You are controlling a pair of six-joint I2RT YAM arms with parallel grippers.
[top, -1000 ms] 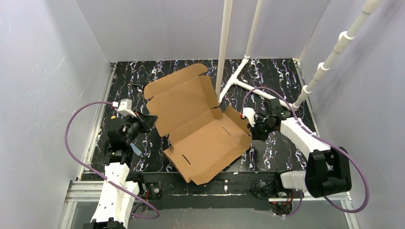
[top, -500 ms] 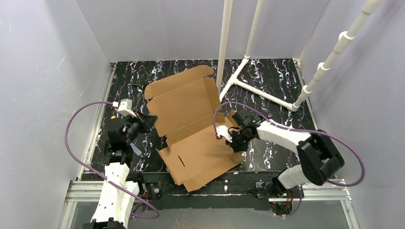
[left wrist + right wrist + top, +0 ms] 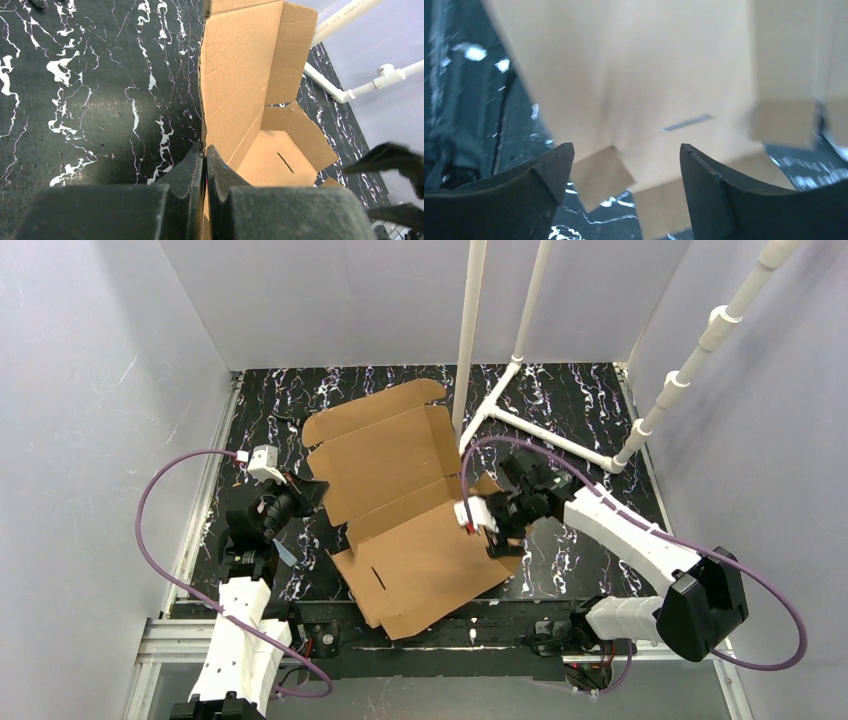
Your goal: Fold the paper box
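The paper box (image 3: 410,510) is a brown cardboard die-cut sheet lying partly folded in the middle of the black marbled table (image 3: 590,390), its far lid panel tilted up. My left gripper (image 3: 320,496) is shut on the box's left edge. In the left wrist view its jaws (image 3: 205,151) pinch the upright cardboard wall (image 3: 235,80). My right gripper (image 3: 498,535) hangs over the box's right edge with its fingers wide apart. In the right wrist view this gripper (image 3: 626,152) is open above a blurred panel (image 3: 624,75) and a small corner tab (image 3: 601,175), holding nothing.
A white pipe frame (image 3: 540,430) lies on the table at the back right, with an upright pole (image 3: 468,340) just behind the box. Grey walls close in left, right and back. A metal rail (image 3: 400,640) runs along the near edge.
My right arm swung left from beside the box onto its right edge, nudging the box toward the near left. Its fingers, shut before, now stand open. The left arm stayed put.
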